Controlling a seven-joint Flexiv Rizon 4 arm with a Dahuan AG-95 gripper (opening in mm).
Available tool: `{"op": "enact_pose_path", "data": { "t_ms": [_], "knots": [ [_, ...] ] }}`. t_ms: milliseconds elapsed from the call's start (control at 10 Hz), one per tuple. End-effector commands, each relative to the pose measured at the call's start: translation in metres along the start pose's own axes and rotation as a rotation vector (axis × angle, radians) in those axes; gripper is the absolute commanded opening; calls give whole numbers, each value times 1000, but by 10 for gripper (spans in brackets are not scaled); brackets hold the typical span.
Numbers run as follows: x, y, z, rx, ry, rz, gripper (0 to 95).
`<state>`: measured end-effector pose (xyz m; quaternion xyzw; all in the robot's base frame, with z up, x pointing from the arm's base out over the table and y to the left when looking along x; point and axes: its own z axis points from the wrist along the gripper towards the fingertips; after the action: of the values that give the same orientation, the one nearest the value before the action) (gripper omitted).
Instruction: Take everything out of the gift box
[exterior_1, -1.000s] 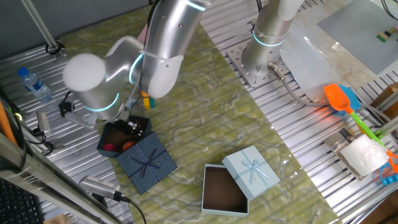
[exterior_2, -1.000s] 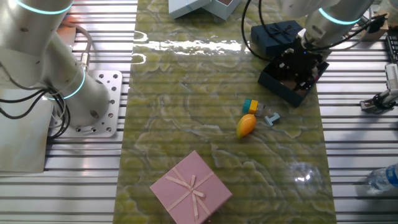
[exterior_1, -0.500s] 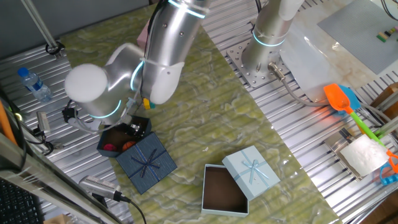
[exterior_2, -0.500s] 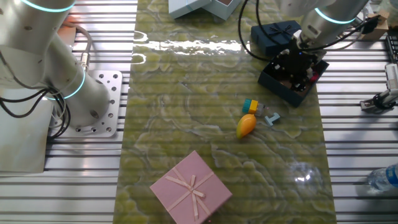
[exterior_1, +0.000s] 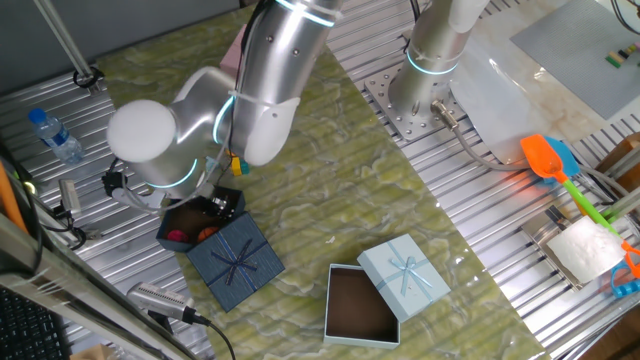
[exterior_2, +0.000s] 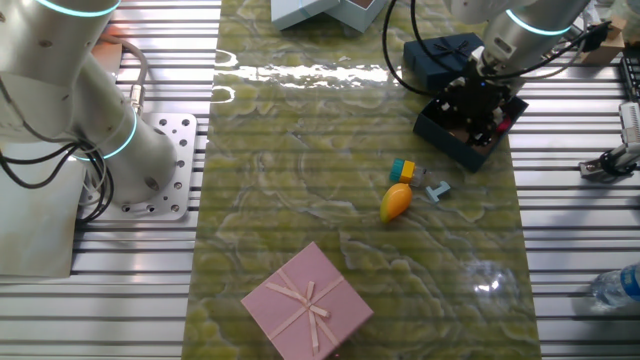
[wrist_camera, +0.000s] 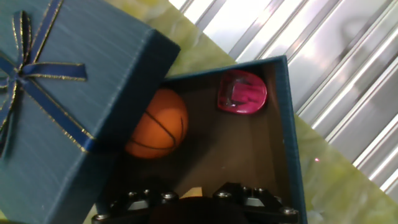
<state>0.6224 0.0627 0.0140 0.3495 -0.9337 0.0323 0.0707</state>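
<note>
Close up, the hand view is looking straight down into the gift box (wrist_camera: 273, 155), a dark navy square of finely ribbed card with a brown inside. An orange ball (wrist_camera: 158, 127) with black seams, like a small basketball, is lying half under the lid (wrist_camera: 56, 93), and a glossy pink toy (wrist_camera: 242, 93) is sitting in the far corner. The lid, tied with a thin blue and gold ribbon, is resting tilted over one side of the box. Only the black base of the gripper (wrist_camera: 196, 202) is showing at the bottom edge, so I cannot tell whether its jaws are apart or together.

Further out, the other fixed view is showing what the hand view misses: a yellow and orange toy (exterior_2: 396, 201), a yellow and teal block (exterior_2: 402, 170) and a pale blue piece (exterior_2: 436, 189) lying near the box on the green marbled mat (exterior_2: 300, 180), a pink box (exterior_2: 308, 303) nearer the camera. Around the mat, ribbed metal table (exterior_2: 570, 240) is gleaming
</note>
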Motion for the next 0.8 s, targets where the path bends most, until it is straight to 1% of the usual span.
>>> {"op": "enact_pose_path", "data": {
  "t_ms": [100, 200, 300, 800],
  "knots": [
    [1, 1, 0, 13, 8, -8, 570],
    [2, 1, 0, 19, 13, -7, 570],
    [2, 0, 0, 23, 18, -4, 380],
    [6, -2, 0, 28, 20, -2, 380]
  ]
}}
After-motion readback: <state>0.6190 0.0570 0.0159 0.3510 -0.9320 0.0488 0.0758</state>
